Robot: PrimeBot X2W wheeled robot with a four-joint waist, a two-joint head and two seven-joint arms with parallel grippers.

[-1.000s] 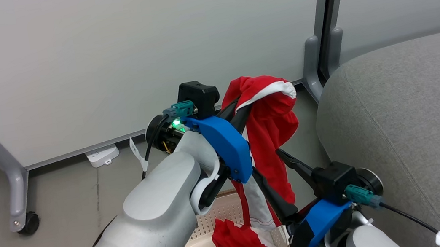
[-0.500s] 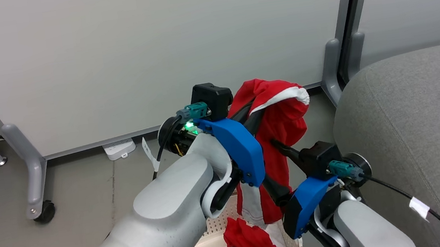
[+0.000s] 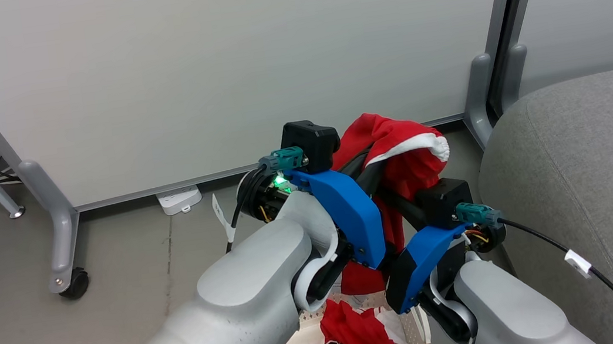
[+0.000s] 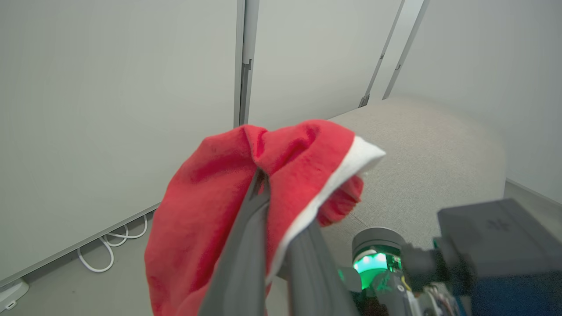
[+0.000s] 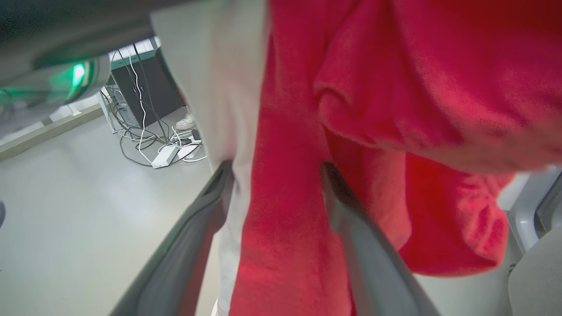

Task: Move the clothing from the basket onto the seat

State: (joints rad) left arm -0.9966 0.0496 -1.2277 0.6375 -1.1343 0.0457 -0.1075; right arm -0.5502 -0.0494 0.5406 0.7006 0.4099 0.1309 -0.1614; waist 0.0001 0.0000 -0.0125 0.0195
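Holding a red garment (image 3: 401, 168) aloft over the basket (image 3: 420, 329) with the left hand (image 4: 262, 182) clamped on its top fold and the right hand (image 5: 276, 166) spread apart astride the hanging cloth. Next, probably needing the right hand closed on the cloth, then unclamping the left.

Soft, even indoor light, faint shadows; red garment (image 5: 395, 87) smears out of focus against the right-wrist lens.
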